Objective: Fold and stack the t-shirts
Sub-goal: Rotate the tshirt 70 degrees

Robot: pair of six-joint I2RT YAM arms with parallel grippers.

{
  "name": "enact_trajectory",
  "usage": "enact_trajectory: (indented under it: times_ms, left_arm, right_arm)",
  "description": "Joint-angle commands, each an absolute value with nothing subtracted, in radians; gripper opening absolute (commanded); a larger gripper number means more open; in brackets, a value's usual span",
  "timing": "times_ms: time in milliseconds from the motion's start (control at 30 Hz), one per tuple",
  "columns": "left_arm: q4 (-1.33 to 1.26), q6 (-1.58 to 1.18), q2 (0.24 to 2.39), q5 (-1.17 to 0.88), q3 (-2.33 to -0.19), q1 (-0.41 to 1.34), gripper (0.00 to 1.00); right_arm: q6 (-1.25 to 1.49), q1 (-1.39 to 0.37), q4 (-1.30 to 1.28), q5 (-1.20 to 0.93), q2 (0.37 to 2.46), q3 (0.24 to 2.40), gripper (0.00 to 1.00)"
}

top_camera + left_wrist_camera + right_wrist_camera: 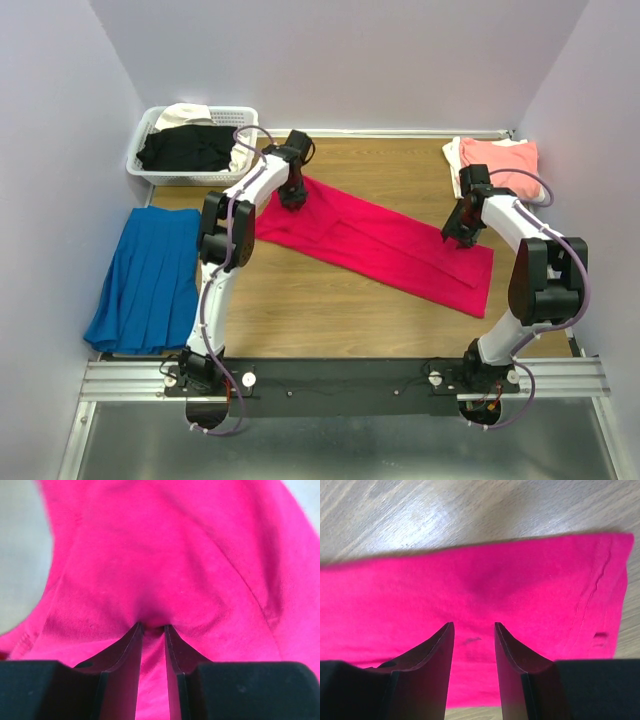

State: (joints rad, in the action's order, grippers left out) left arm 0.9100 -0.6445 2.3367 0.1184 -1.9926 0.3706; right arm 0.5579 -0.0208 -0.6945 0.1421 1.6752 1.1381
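A red t-shirt, folded into a long strip, lies diagonally on the bench from far left to near right, the left tool pinched on a pucker at its far end, the right tool jaws apart over its hem end.
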Motion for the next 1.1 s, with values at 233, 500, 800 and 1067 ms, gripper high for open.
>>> enact_trajectory:
  times_ms: [233,500,800,1067]
  left_arm:
    - [0.617,-0.629,2.592,-0.265,-2.269,0.252,0.32]
    - [0.114,-0.695,2.576,-0.595,-2.25,0.226,0.35]
    - [-0.227,-0.723,2.514,-0.666,-2.215,0.198,0.36]
    - [-0.232,-0.723,2.252,-0.666,-1.984,0.192,0.36]
  right_arm:
    - [0.511,-0.043,-0.693,0.072,1.628,1.121,0.46]
    - [0.442,-0.08,-0.716,0.049,1.529,1.066,0.47]
    - [0.443,-0.163,-0.716,0.047,1.552,0.983,0.47]
    - [0.468,-0.178,-0.701,0.083,1.631,0.914,0.47]
